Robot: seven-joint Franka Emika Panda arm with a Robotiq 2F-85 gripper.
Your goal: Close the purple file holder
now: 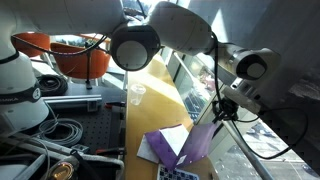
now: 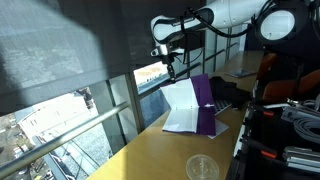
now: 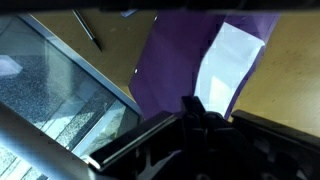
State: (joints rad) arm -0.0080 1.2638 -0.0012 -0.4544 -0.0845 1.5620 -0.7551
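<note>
The purple file holder (image 2: 208, 122) lies open on the yellow-wood table (image 2: 150, 150) by the window. Its cover flap (image 2: 204, 92) stands up, and white paper (image 2: 180, 108) shows inside. In an exterior view the base (image 1: 160, 146) lies flat with the flap (image 1: 200, 142) raised beside it. My gripper (image 2: 172, 68) holds the flap's top edge, fingers pinched together; it also shows in an exterior view (image 1: 222, 110). In the wrist view the gripper (image 3: 195, 105) looks down on purple plastic (image 3: 175, 60) and white paper (image 3: 232, 55).
A clear plastic cup (image 2: 202, 167) stands on the table, also seen in an exterior view (image 1: 137, 95). A dark keypad-like object (image 1: 176, 173) lies next to the folder. A pen (image 3: 88, 28) lies near the window edge. Glass and a railing (image 2: 100, 118) border the table.
</note>
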